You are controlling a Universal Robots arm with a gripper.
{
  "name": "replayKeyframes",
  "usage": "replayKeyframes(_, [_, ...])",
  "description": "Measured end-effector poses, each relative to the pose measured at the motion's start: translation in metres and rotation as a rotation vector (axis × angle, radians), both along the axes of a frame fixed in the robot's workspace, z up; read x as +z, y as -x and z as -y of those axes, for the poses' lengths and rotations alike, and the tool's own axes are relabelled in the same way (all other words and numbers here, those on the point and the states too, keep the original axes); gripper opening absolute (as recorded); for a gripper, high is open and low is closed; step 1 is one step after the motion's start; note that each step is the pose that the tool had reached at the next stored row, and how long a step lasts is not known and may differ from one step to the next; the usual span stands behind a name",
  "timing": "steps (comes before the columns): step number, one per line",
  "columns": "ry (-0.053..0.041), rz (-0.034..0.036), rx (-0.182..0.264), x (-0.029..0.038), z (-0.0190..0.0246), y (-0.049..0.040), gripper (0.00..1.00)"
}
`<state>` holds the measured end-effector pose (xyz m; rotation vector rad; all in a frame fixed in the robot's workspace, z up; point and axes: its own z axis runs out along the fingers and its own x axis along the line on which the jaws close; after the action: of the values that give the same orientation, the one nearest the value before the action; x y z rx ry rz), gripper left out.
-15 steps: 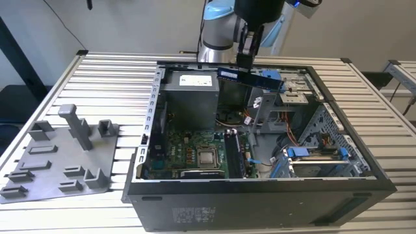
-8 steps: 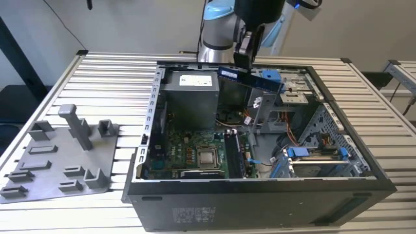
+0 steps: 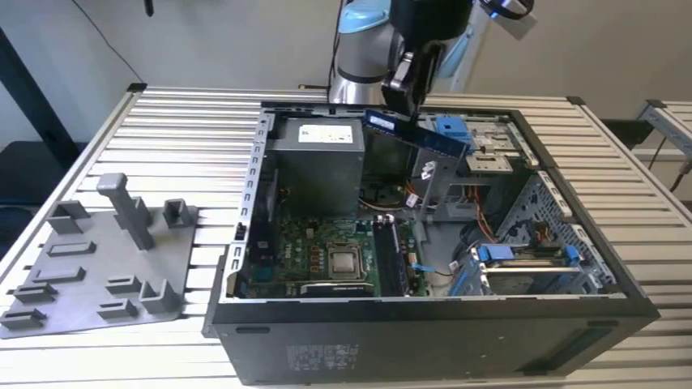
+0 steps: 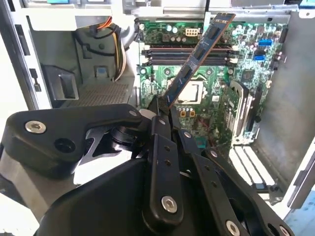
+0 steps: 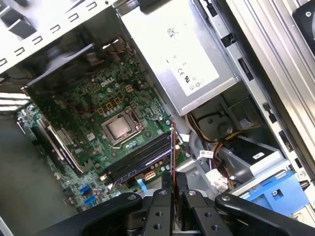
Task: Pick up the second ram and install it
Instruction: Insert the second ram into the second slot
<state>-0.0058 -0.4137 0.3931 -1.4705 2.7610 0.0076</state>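
The fingers point(image 5: 164, 209) clamp the second ram point(image 5: 173, 152), seen edge-on and jutting straight out from between them. Beyond the fingers lies the motherboard point(image 5: 93, 103), with its memory slots point(image 5: 140, 157) nearer than the CPU socket point(image 5: 120, 129).

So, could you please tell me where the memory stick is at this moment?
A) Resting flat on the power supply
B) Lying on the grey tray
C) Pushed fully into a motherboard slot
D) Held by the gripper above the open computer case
D: the gripper is shut on the memory stick, which hangs tilted in the air over the open computer case, apart from the motherboard below.
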Motion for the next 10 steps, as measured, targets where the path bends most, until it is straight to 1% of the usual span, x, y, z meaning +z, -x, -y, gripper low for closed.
replayKeyframes(10, [0.0001,0.0000,-0.163,-0.0017,0.0000,0.0000,0.14])
